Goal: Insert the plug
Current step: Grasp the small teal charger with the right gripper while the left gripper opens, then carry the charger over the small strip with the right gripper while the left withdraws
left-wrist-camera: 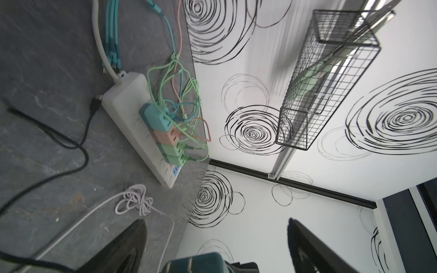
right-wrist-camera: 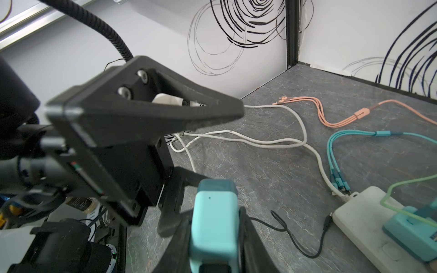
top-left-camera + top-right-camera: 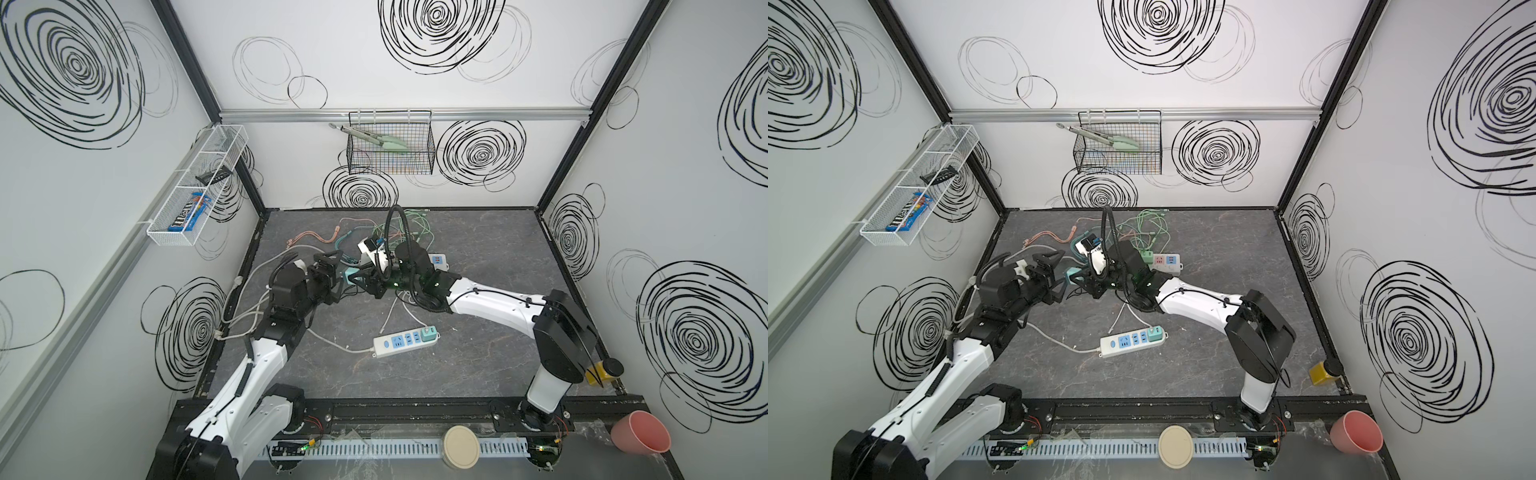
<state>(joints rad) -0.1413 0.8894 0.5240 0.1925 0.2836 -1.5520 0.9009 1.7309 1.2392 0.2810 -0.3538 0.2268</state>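
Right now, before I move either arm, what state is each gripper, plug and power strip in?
left gripper: open, holding nothing.
right gripper: shut on the teal plug.
teal plug: held, not in any socket.
far power strip: four adapters plugged in, end sockets free.
near power strip: one adapter plugged in at its end, other sockets free.

The left arm (image 3: 266, 357) and the right arm (image 3: 490, 299) had white shells on their long links, with black joints, black wrists and bulky black housings toward 6 o'clock. A ribbed black hose (image 2: 111, 32) arched over the left wrist. The fingers (image 2: 165, 111) were matte black triangles fixed by silvery screws (image 2: 124, 91). What looked like small green lights (image 3: 394, 285) dotted the right wrist.
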